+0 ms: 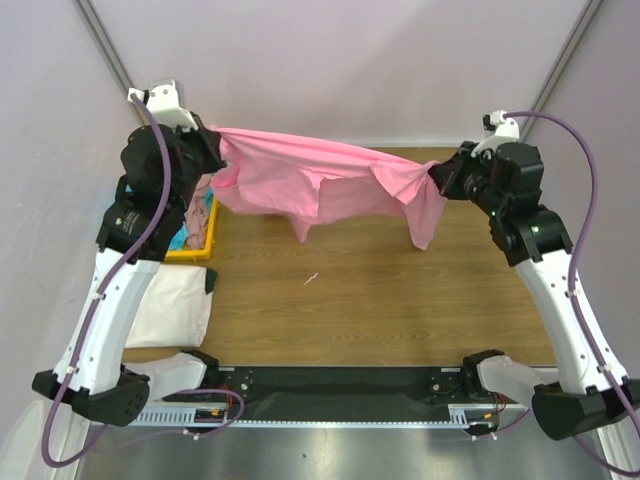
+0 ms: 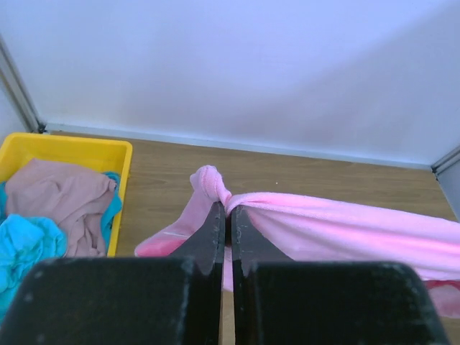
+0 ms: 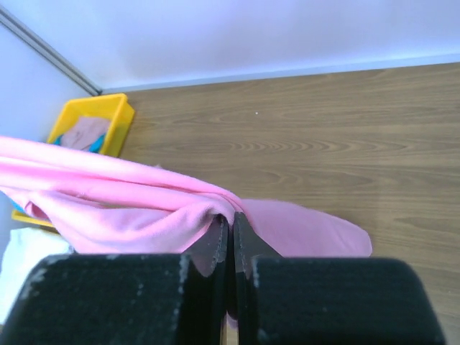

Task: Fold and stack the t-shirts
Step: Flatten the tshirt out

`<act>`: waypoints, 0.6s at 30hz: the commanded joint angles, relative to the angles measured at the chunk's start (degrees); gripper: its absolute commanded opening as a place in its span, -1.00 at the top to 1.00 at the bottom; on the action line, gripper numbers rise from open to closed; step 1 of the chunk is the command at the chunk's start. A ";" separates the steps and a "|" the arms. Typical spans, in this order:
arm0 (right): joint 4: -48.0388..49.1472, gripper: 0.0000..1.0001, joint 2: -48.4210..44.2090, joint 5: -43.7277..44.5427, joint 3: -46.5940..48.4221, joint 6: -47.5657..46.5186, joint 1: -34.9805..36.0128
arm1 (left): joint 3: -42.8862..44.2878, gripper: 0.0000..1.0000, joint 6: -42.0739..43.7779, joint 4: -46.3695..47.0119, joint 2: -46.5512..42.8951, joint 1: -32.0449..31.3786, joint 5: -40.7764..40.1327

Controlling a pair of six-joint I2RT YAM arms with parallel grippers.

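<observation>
The bright pink t-shirt point(image 1: 320, 180) hangs stretched in the air between my two grippers above the far part of the wooden table. My left gripper point(image 1: 215, 150) is shut on its left end, seen in the left wrist view point(image 2: 228, 208). My right gripper point(image 1: 437, 175) is shut on its right end, seen in the right wrist view point(image 3: 231, 219). The pink cloth point(image 2: 345, 230) sags in the middle, with folds hanging down. A dusty brown-pink shirt point(image 2: 65, 198) and a turquoise shirt point(image 2: 25, 248) lie crumpled in the yellow tray. A cream-white shirt point(image 1: 175, 305) lies at the table's left edge.
The yellow plastic tray point(image 1: 200, 245) stands at the far left, partly under my left arm; it also shows in the left wrist view point(image 2: 72, 147) and the right wrist view point(image 3: 115, 108). Bare wood point(image 1: 380, 290) spreads below the hanging shirt. Pale walls close in behind.
</observation>
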 commanded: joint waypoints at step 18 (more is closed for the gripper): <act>-6.95 1.00 -5.86 2.21 -8.84 4.98 -1.60 | 8.46 0.99 -5.54 -18.61 5.40 0.31 0.67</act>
